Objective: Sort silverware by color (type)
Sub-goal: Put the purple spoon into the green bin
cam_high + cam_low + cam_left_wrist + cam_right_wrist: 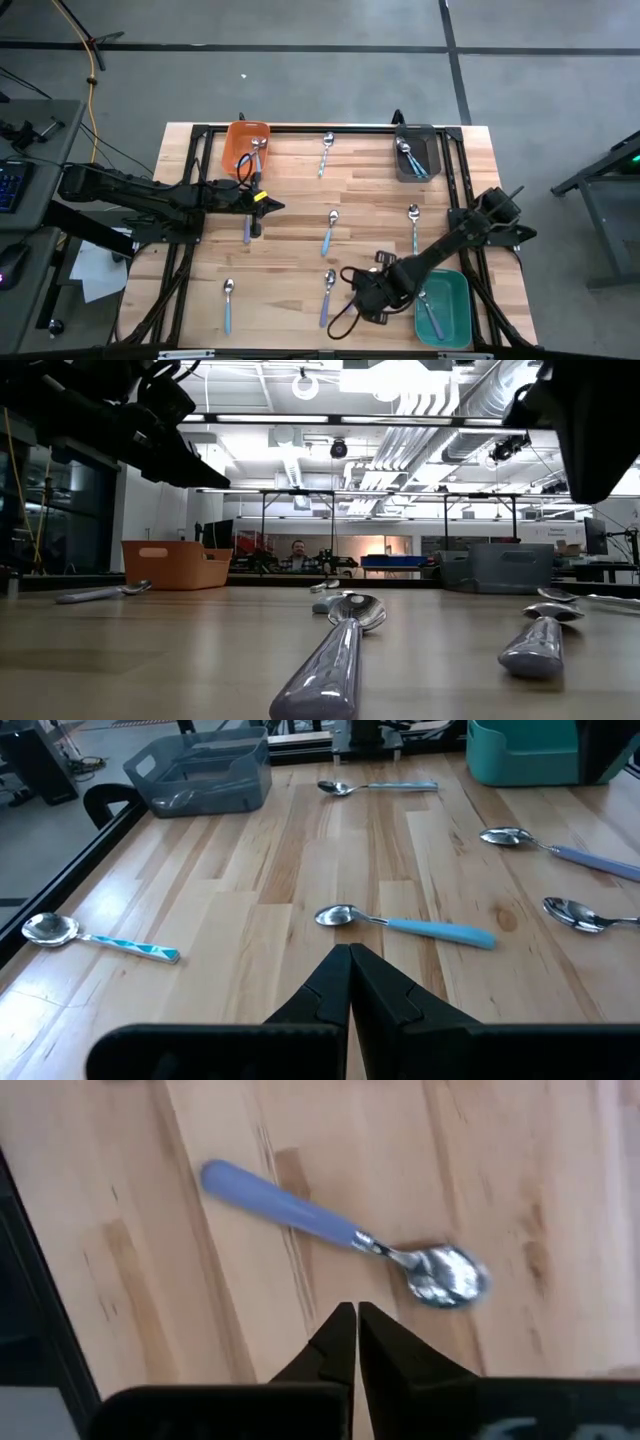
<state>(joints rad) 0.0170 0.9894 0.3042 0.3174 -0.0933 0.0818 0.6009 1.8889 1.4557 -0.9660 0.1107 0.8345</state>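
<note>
a few spoons already sit in the orange bin (243,143), grey bin (428,146) and teal bin (455,310); seven lie loose on the table (290,200), one purple-handled spoon (340,1230) just under the right gripper (368,297), whose fingers are pinched shut and empty, like the left gripper (275,206)

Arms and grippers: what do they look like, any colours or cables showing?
Both arms are dark, near-black jointed links. The left gripper carries a yellow marking near its tip. The right gripper has black cable looping beside it. In the wrist views the fingers are matte black wedges tapering to points.
</note>
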